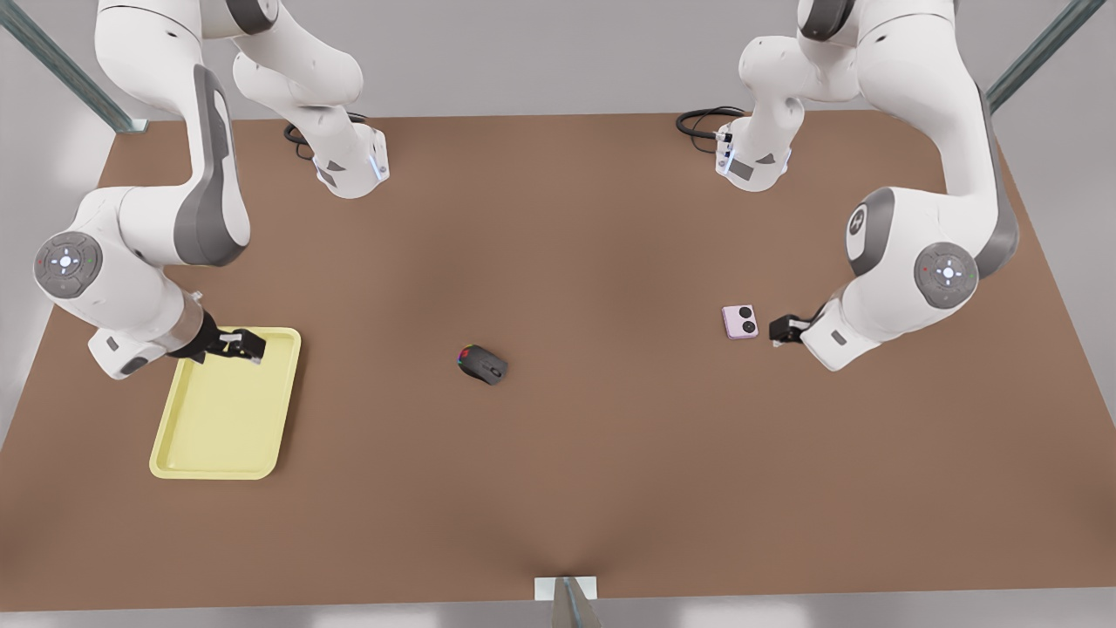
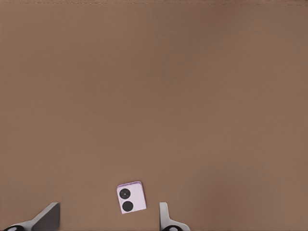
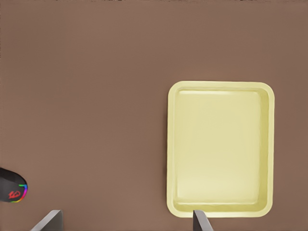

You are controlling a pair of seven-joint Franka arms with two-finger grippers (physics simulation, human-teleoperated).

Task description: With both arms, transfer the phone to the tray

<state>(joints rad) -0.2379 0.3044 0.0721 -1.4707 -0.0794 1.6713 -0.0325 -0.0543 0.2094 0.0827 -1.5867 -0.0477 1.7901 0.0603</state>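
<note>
The phone (image 1: 740, 322) lay flat on the table (image 1: 610, 488) at the front view's right, well apart from the tray (image 1: 174, 458) at the left. It was judged light, stiff, thin and rather slippery, best pinched across its side edges. Nearly square, its two circles were lined up roughly far-to-near. The left gripper (image 1: 781, 331) was seen just beside it, jaws spread; the right gripper (image 1: 248, 346) hung over the tray's far end, jaws likewise parted. A mouse (image 1: 482, 364) sat between.

Table top (image 1: 575, 471): matt brown, smooth. Tray (image 1: 196, 453): pale yellow plastic, smooth, faint sheen. Phone (image 1: 739, 322): pale pink, smooth casing. Mouse (image 1: 482, 364): dark grey, matt. Arms (image 1: 907, 288): glossy white shells.
</note>
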